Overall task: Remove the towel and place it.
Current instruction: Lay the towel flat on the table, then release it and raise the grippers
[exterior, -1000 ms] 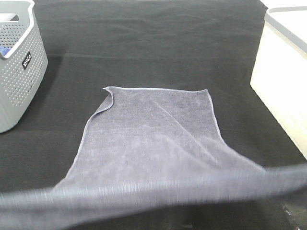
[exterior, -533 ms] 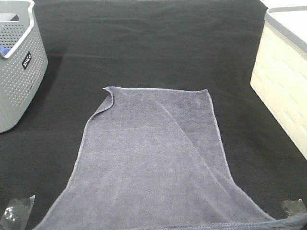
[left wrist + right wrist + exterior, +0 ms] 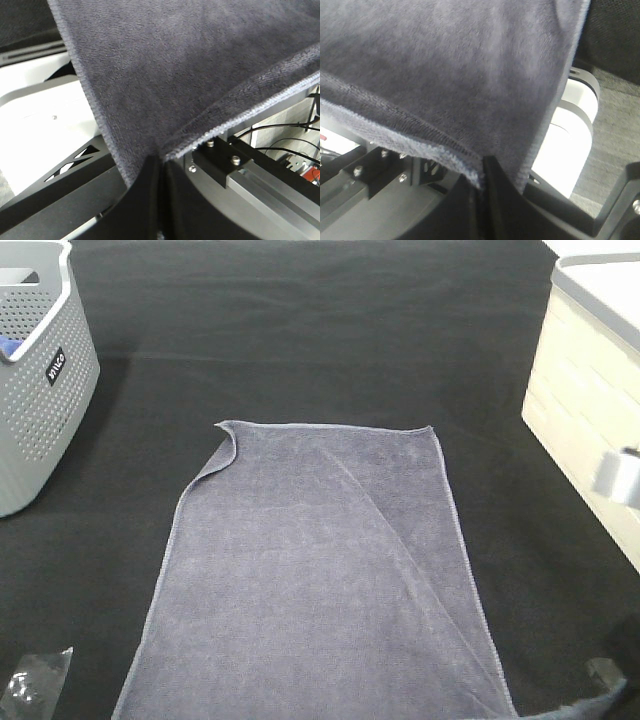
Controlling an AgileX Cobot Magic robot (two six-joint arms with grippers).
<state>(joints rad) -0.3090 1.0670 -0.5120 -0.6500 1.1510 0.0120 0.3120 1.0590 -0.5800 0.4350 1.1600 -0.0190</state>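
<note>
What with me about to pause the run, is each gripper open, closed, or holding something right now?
Left gripper: closed on a corner of the towel.
Right gripper: closed on a corner of the towel too.

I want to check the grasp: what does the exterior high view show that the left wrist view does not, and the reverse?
Only the exterior high view: the towel spread over the black table cloth, a grey basket at left, a cream bin at right. Only the left wrist view: the left tool shut on the towel's corner, metal frame behind. Both: the grey-lavender towel with its stitched hem.
</note>
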